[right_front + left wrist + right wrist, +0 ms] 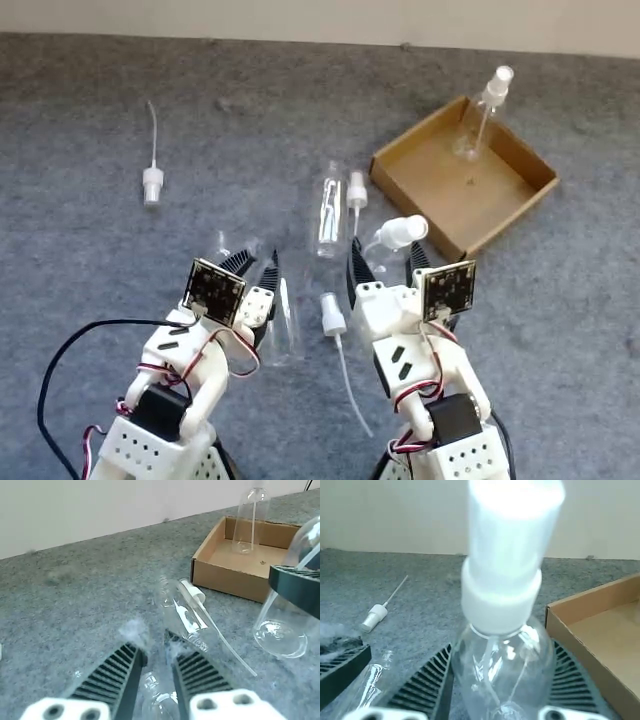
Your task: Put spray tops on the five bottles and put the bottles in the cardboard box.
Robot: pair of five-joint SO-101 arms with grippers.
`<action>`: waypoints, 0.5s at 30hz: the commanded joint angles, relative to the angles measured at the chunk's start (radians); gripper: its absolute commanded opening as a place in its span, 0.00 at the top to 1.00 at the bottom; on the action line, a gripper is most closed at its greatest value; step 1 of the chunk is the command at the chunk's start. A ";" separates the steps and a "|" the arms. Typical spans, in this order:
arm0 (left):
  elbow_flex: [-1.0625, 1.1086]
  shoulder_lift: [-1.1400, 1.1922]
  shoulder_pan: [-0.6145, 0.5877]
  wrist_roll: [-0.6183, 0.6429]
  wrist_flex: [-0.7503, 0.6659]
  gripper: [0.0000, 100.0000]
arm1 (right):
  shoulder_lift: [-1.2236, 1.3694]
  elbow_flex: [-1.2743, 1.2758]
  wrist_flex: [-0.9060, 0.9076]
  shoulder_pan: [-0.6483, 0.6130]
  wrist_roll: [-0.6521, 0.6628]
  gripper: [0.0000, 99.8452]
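My right gripper (pixel 385 258) is shut on a clear bottle (pixel 398 233) with a white spray top, held tilted just short of the cardboard box (pixel 530 165). In the right wrist view that bottle (pixel 505 650) sits between the jaws of the right gripper (pixel 500 685). One capped bottle (pixel 485 110) stands in the box. My left gripper (pixel 255 268) is low over a bare bottle (pixel 282 325) lying on the carpet. In the left wrist view the left gripper (pixel 155 652) has its jaws shut above that bottle's neck (pixel 154 687). Another bare bottle (pixel 328 208) lies ahead with a spray top (pixel 357 192) beside it.
A loose spray top (pixel 152 182) lies far left on the grey carpet. Another spray top (pixel 334 320), with a long tube, lies between the two arms. The box (pixel 235 575) stands open at the far right, and a pale wall runs behind.
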 commanded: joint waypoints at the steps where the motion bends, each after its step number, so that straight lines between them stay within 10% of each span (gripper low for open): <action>1: 0.022 -0.010 -0.008 -0.012 0.003 0.99 | -0.002 0.176 0.002 0.010 -0.008 0.80; 15: 0.022 -0.016 -0.008 -0.012 0.048 0.99 | -0.002 0.176 0.002 0.012 -0.003 0.80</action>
